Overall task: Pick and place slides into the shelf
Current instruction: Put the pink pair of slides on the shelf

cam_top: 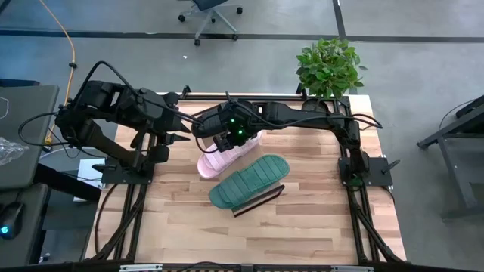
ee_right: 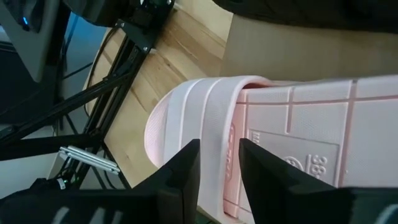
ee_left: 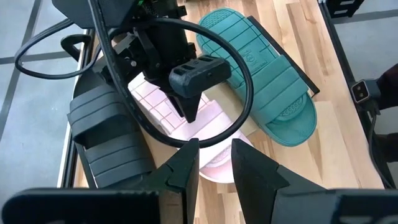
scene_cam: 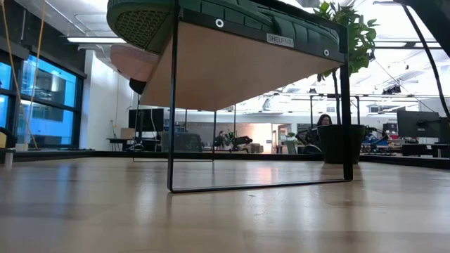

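Note:
The shelf (scene_cam: 239,67) stands on dark rails (scene_cam: 172,140) at the table's middle. The dark green slide (cam_top: 249,181) lies sole down on it, toward its near right end, and also shows in the left wrist view (ee_left: 261,74). The pale pink slide (cam_top: 218,160) lies flat next to it, strap up. The black slide (ee_left: 109,140) lies at the shelf's left end. My right gripper (cam_top: 231,140) comes down on the pink slide and is part open above it. My left gripper (ee_left: 216,165) is open and empty, well above the table, to the left of the pink slide. My right gripper is empty above the pink slide at its strap (ee_right: 219,146), where the strap meets the sole's edge. The strap runs below the two fingers (ee_right: 183,177). The fingers come from above, slanting toward the table's left. The slide lies flat on the shelf.
A potted plant (cam_top: 329,66) stands at the table's far right corner. The arms' dark frames run along the table's left and right edges (cam_top: 355,174). Bare tabletop lies in front of the shelf (cam_top: 249,234).

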Available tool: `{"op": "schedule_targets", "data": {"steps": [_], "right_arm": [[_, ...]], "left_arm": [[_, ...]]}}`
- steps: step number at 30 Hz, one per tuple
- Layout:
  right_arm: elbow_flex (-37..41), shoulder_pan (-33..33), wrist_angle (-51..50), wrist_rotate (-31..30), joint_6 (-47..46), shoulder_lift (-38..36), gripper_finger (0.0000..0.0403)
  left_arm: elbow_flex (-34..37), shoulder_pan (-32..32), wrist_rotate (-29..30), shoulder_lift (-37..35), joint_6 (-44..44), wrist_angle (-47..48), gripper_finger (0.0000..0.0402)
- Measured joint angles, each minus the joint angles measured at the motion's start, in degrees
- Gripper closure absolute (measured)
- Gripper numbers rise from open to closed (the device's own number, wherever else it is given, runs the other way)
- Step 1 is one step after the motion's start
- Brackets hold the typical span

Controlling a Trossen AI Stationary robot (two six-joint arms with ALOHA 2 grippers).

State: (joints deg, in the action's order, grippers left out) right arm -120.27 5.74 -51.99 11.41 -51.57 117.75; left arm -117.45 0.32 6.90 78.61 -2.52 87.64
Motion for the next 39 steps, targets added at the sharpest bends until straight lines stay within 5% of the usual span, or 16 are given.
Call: {"op": "schedule_targets", "data": {"steps": [16,39], "right_arm": [[0.0,0.7,-3.6,-3.8,4.0,-5.5,0.0301],[0.0,3.8,-27.3,-12.4,10.0,-9.1,0.0302]], "left_arm": [[0.0,0.0,0.0,-0.1,0.0,1.0,0.0318],[3.7,0.0,-0.3,0.2,0.9,2.4,0.0318]]}}
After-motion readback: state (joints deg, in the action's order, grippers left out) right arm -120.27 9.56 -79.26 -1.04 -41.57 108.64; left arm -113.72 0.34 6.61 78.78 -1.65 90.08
